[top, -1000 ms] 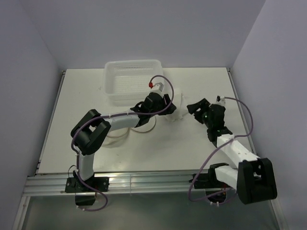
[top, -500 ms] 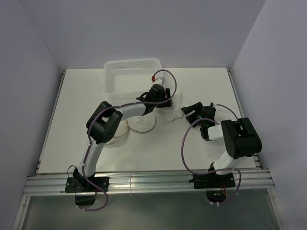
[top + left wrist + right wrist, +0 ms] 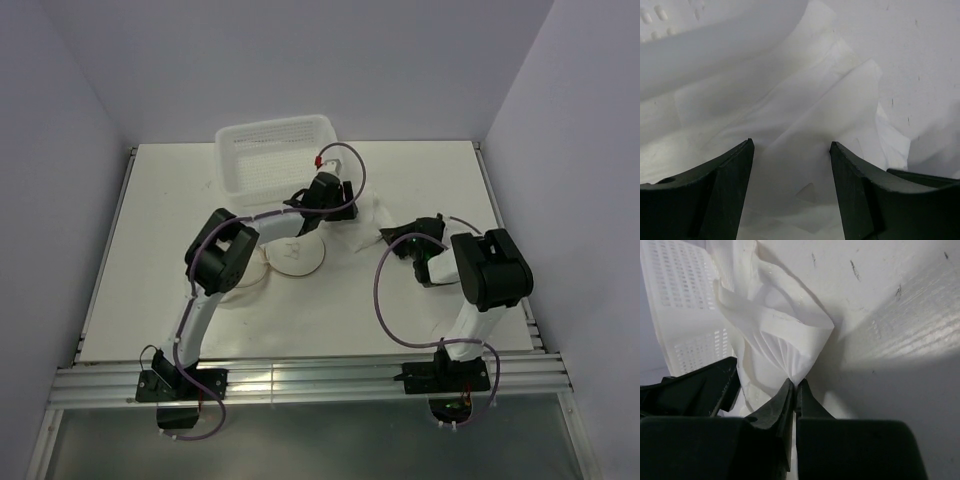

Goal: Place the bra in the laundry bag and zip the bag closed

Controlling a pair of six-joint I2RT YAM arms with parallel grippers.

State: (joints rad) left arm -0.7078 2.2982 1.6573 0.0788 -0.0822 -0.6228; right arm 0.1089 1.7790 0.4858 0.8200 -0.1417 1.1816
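The bra is a crumpled white cloth lying on the table just right of the basket. My left gripper hangs over its left part, and in the left wrist view its jaws stand open astride the bra fabric without pinching it. My right gripper has come in from the right. Seen from the right wrist, the right gripper is shut on a gathered fold at the edge of the bra. The laundry bag lies opened flat as two round beige discs, partly under my left arm.
A white perforated basket stands at the back of the table, touching the bra's left side, and this basket also fills the left of the right wrist view. The white table ends in walls at the left, right and back.
My right gripper has swung in to the bra and shut on its edge. My left gripper has moved down and back onto the bra, its jaws still open.
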